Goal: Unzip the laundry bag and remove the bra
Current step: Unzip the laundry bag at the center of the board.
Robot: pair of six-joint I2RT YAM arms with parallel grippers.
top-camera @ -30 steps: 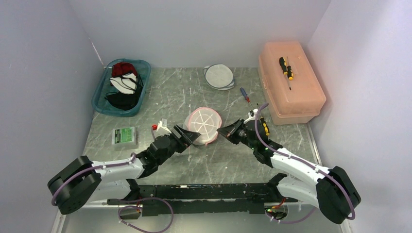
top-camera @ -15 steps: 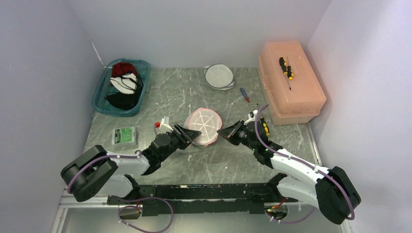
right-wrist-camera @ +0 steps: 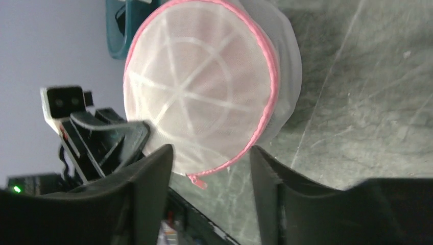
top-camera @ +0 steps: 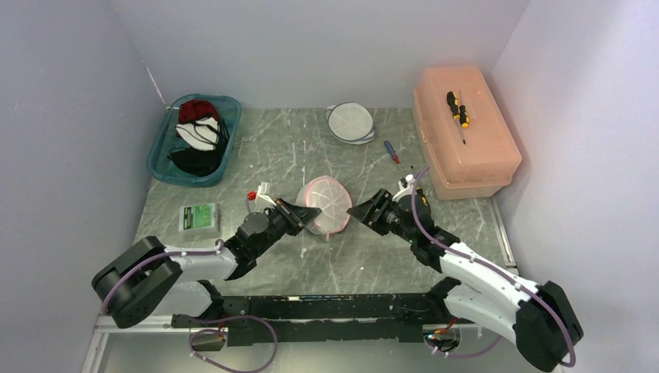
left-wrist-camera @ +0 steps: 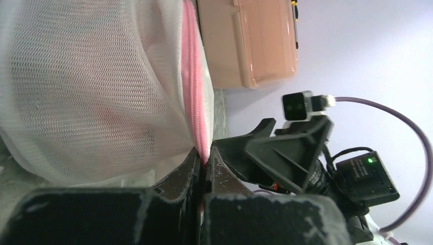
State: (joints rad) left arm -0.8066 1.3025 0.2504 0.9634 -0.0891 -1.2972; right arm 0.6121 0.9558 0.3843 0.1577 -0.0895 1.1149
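Observation:
The laundry bag (top-camera: 326, 202) is a round white mesh pouch with a pink zip band, tilted up on its left edge mid-table. My left gripper (top-camera: 305, 221) is shut on the pink zip band (left-wrist-camera: 196, 109) at the bag's near left rim. To the bag's right, my right gripper (top-camera: 358, 211) is open and holds nothing. In the right wrist view the bag (right-wrist-camera: 204, 87) fills the gap ahead of that gripper (right-wrist-camera: 210, 153), and the small pink zip pull (right-wrist-camera: 197, 180) hangs free between its fingers. The bra is hidden inside the mesh.
A teal bin (top-camera: 165, 167) of dark and white fabric stands at the back left. A pink lidded box (top-camera: 465, 132) with two screwdrivers on top is at the right. Round white pads (top-camera: 350, 122), a loose screwdriver (top-camera: 392, 151) and a green packet (top-camera: 199, 217) lie on the table.
My left gripper closed onto the bag's pink rim and tipped the bag up. My right gripper opened at the bag's right edge and drew back slightly.

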